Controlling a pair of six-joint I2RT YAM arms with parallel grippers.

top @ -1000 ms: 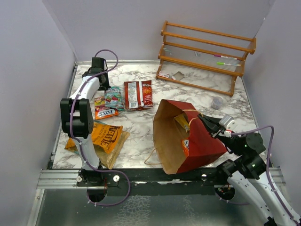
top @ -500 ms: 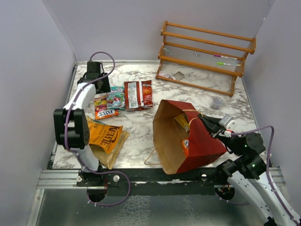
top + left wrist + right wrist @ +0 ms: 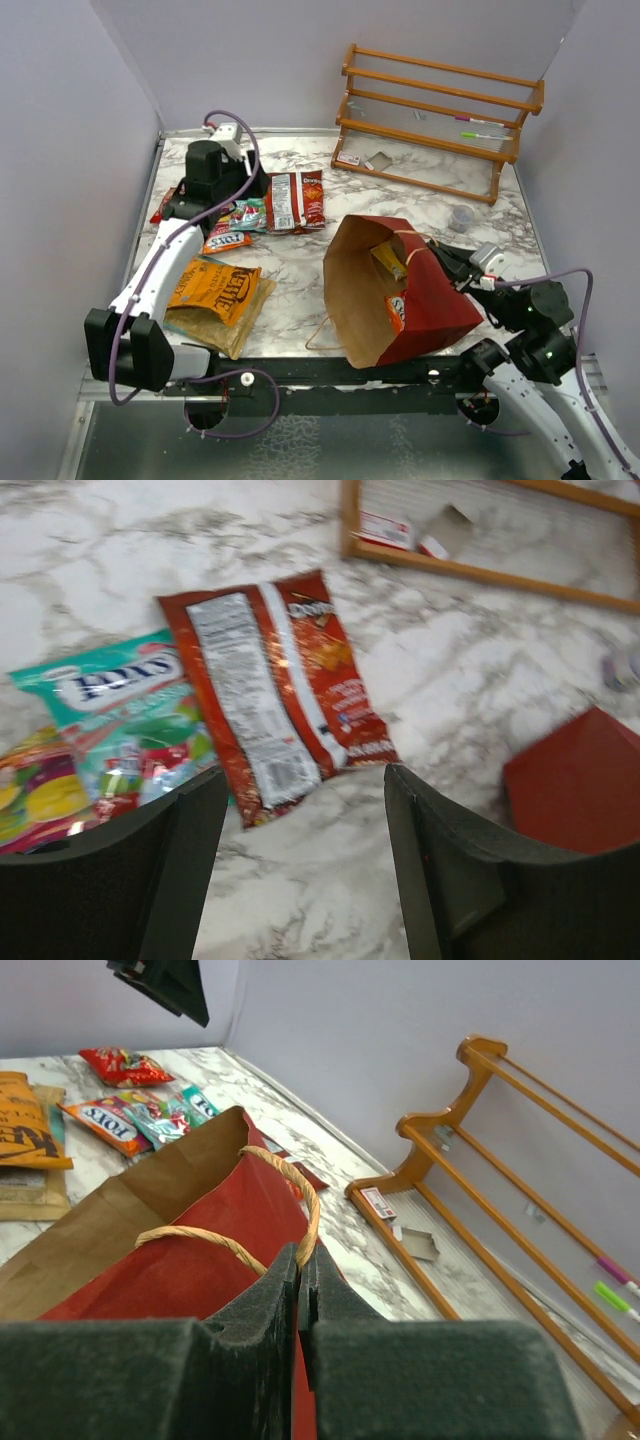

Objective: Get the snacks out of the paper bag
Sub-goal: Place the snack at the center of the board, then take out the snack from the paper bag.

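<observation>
The red paper bag [image 3: 430, 300] lies on its side, brown mouth facing left. A yellow packet [image 3: 390, 262] and an orange packet [image 3: 397, 312] show inside it. My right gripper [image 3: 450, 262] is shut on the bag's twisted handle [image 3: 310, 1185] at the upper rim. My left gripper [image 3: 238, 188] hangs open and holds nothing above the marble, just short of the red Doritos packet [image 3: 285, 700] and the teal Fox's packet [image 3: 130, 705]. An orange Fox's packet [image 3: 226, 241], a red packet [image 3: 165, 205] and the big orange chip bag [image 3: 215, 290] lie on the left.
An orange wooden rack [image 3: 440, 110] stands at the back right, with a small white card [image 3: 348, 158] and grey bit at its foot. A small clear cup [image 3: 461, 217] sits behind the bag. Purple walls close in the left, back and right.
My left gripper has gone from shut to open, and its arm has risen along the left side of the table. The right gripper and the bag have barely moved.
</observation>
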